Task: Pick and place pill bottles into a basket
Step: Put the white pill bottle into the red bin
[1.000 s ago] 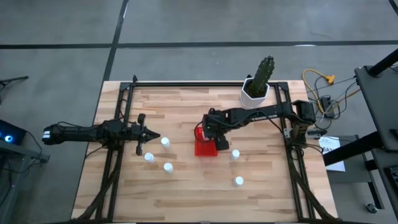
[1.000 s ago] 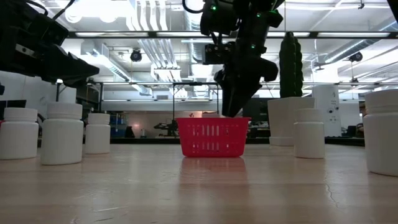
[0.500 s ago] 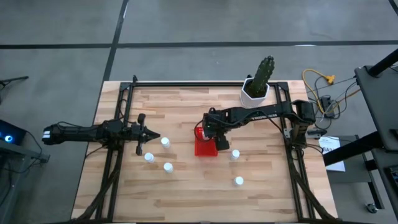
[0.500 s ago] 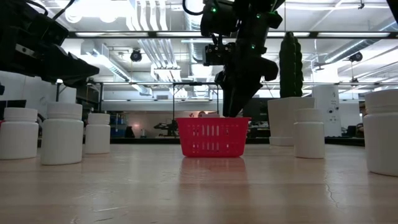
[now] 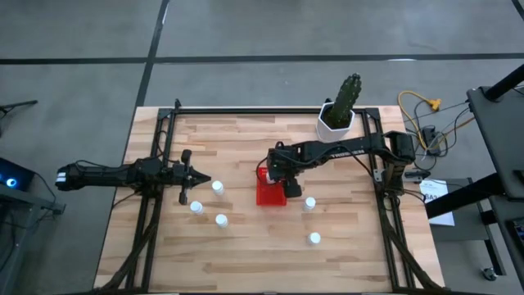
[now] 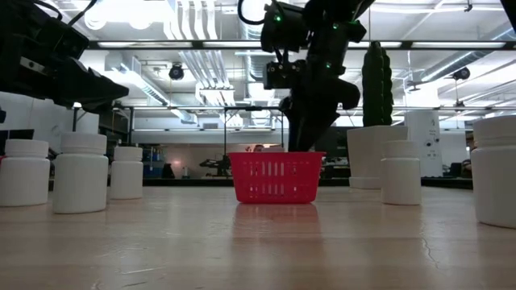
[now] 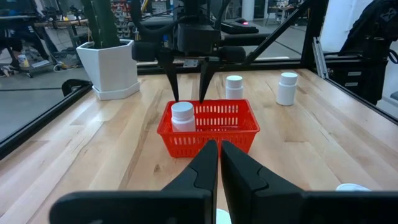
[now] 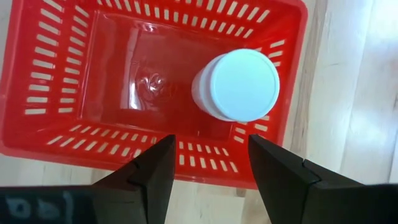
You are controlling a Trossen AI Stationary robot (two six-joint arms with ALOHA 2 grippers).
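The red basket (image 5: pixel 271 195) stands at the table's middle, and one white pill bottle (image 8: pixel 239 84) stands upright inside it near one end; it also shows in the left wrist view (image 7: pixel 182 116). My right gripper (image 8: pixel 211 142) hangs open and empty just above the basket, fingers pointing down; it also shows in the left wrist view (image 7: pixel 188 93). Three bottles (image 5: pixel 217 188) (image 5: pixel 196 207) (image 5: pixel 221 220) stand on the table left of the basket and two (image 5: pixel 309 203) (image 5: pixel 314 238) to its right. My left gripper (image 5: pixel 205 179) is shut and empty, next to the left group.
A white pot with a green cactus (image 5: pixel 336 121) stands at the far edge, right of the basket. Black frame rails (image 5: pixel 164 147) run along the table's left, right and far sides. Bare wood lies along the near edge.
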